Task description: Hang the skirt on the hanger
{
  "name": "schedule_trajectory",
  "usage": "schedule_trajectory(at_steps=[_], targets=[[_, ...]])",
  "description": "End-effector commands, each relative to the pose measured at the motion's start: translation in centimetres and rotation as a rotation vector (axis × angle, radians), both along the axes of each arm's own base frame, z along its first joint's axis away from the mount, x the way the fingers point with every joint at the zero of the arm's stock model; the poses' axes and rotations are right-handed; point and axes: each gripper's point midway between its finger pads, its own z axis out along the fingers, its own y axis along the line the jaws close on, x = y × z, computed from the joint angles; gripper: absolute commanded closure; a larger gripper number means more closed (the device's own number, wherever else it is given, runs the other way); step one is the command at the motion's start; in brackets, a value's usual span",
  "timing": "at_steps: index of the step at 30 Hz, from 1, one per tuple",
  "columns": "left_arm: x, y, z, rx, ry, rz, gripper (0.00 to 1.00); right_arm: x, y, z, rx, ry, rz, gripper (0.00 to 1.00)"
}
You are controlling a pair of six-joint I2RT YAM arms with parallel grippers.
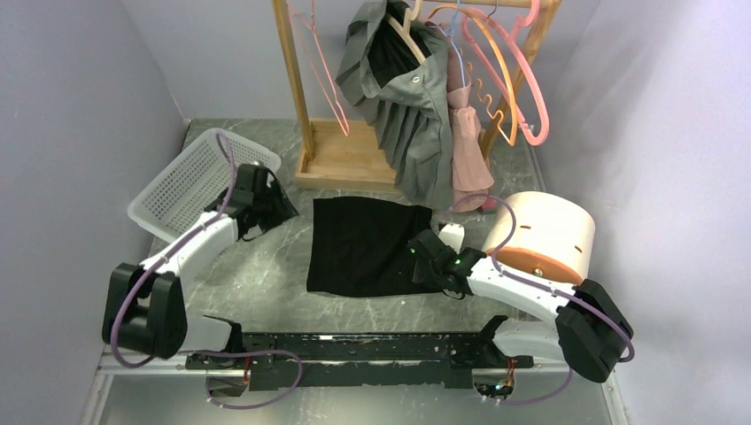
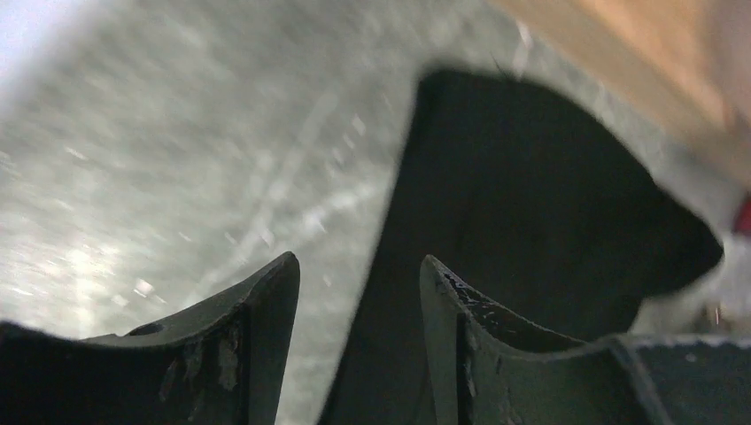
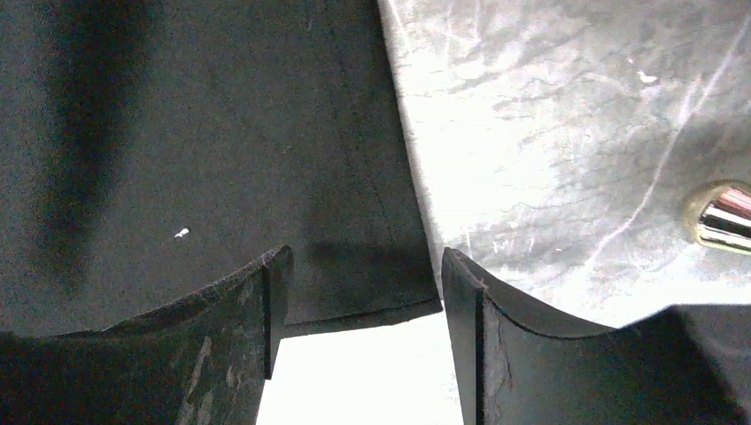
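Observation:
A black skirt (image 1: 365,243) lies flat on the marbled table. Empty hangers hang on the wooden rack at the back: thick pink ones (image 1: 530,93), an orange one (image 1: 507,84) and a thin pink wire one (image 1: 326,75). My left gripper (image 1: 280,209) is open, well above the table just left of the skirt's upper left corner; in the left wrist view (image 2: 359,274) the skirt's edge (image 2: 531,204) runs between the fingers. My right gripper (image 1: 420,257) is open over the skirt's right edge; in the right wrist view (image 3: 359,266) the skirt's corner (image 3: 195,142) lies between the fingers.
The wooden rack (image 1: 347,158) also carries a grey pleated garment (image 1: 412,111) and a pink garment (image 1: 467,142). A white mesh basket (image 1: 197,181) leans at the left. A round cream and wood box (image 1: 545,235) stands right of the skirt.

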Motion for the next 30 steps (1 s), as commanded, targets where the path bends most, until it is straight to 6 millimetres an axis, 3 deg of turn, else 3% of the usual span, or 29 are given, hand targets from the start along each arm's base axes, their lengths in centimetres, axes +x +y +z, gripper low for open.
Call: schedule_trajectory(at_steps=[1, 5, 9, 13, 15, 22, 25, 28, 30], targets=[[-5.3, -5.2, -0.3, -0.145, 0.053, -0.176, 0.42, 0.1, -1.4, 0.4, -0.058, 0.001, -0.088, 0.35], [-9.7, -6.6, -1.6, -0.233, 0.098, -0.234, 0.41, -0.5, -0.7, -0.7, -0.033, 0.048, -0.055, 0.38], [-12.5, -7.4, -3.1, -0.294, 0.153, -0.288, 0.40, -1.3, -1.7, -1.1, -0.072, 0.076, -0.089, 0.63], [-14.3, -8.0, -5.1, -0.348, 0.226, -0.314, 0.42, -1.4, -2.4, -0.2, -0.077, 0.060, -0.136, 0.93], [-14.8, -8.5, -5.6, -0.370, 0.254, -0.330, 0.42, -1.3, -2.4, 0.6, -0.067, 0.055, -0.150, 0.99], [-16.2, -9.3, -6.6, -0.414, 0.298, -0.364, 0.43, -1.9, -2.7, 2.2, -0.040, 0.054, -0.176, 1.00], [-16.4, -9.5, -6.8, -0.432, 0.302, -0.367, 0.47, -2.4, -3.0, 2.6, -0.033, 0.056, -0.188, 1.00], [-16.2, -8.8, -7.7, -0.388, 0.317, -0.333, 0.62, -2.8, -3.5, 2.9, -0.034, 0.057, -0.208, 1.00], [-15.9, -8.1, -8.0, -0.344, 0.317, -0.308, 0.82, -2.9, -3.8, 3.2, -0.031, 0.051, -0.230, 1.00]])
